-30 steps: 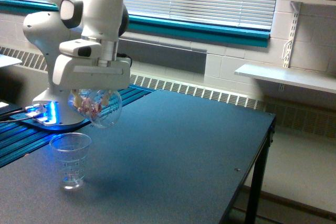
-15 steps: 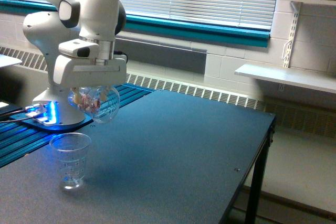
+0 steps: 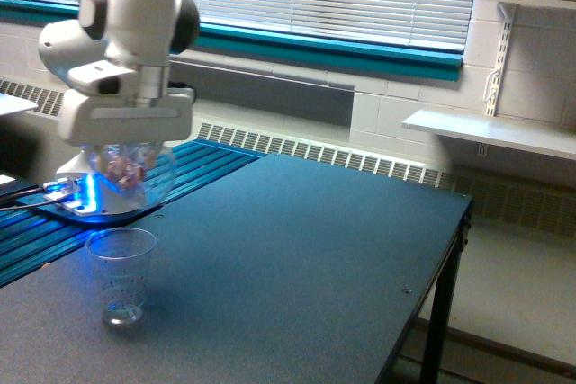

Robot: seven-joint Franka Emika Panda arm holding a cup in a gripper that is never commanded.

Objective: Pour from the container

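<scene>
Jaws of the gripper (image 3: 126, 152) are clamped on the container (image 3: 135, 174), a rounded clear cup with pinkish bits inside, held tilted in the air at the exterior view's left. Below it and slightly nearer, a tapered clear tumbler (image 3: 121, 274) stands upright on the dark desk (image 3: 297, 258), apart from the container. Behind them, the arm's base (image 3: 85, 195) glows blue at the desk's far left.
</scene>
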